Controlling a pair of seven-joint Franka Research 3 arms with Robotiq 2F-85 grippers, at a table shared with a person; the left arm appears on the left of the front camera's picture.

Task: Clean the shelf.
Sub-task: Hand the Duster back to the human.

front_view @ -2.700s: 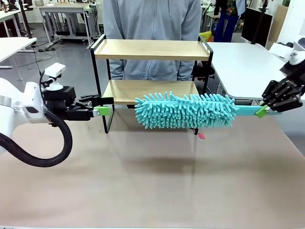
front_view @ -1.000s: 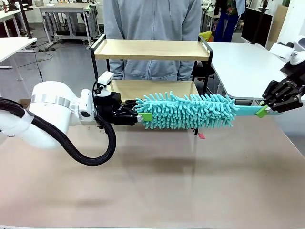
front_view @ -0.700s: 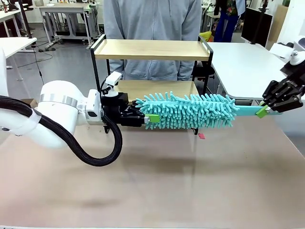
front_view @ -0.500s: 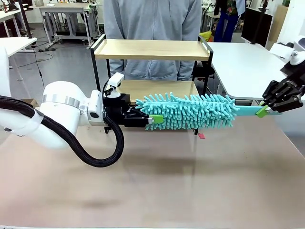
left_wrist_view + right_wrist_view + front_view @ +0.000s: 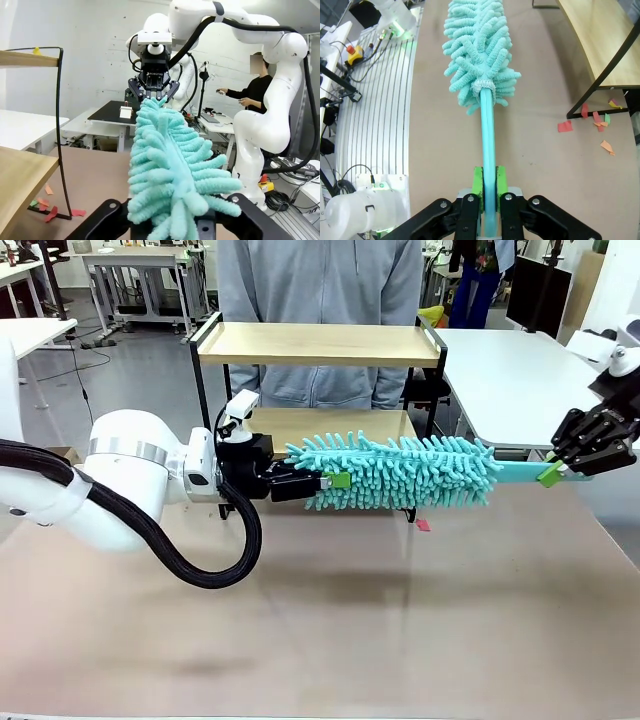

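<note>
— From the front, where's the small two-tier rack of light wooden boards in a thin black frame (image 5: pixel 318 345)?

— At the far edge of the brown table (image 5: pixel 330 620), before the person in the grey hoodie (image 5: pixel 320 280). The left gripper (image 5: pixel 335 481), beside the rack's left leg seconds ago, has pushed into the fluffy turquoise microfibre duster (image 5: pixel 395 472).

— Closed on it?

— Its wrist camera shows the fingers closing around the duster's tip (image 5: pixel 167 175), pinching it.

— And the right gripper (image 5: pixel 548 475)?

— Unmoved. Its own camera shows it (image 5: pixel 488 192) clamped on the duster's turquoise handle (image 5: pixel 487 130), coloured paper scraps (image 5: pixel 592 120) by the rack's foot (image 5: pixel 597 55). Looks like a handover; no wiping yet.
</note>
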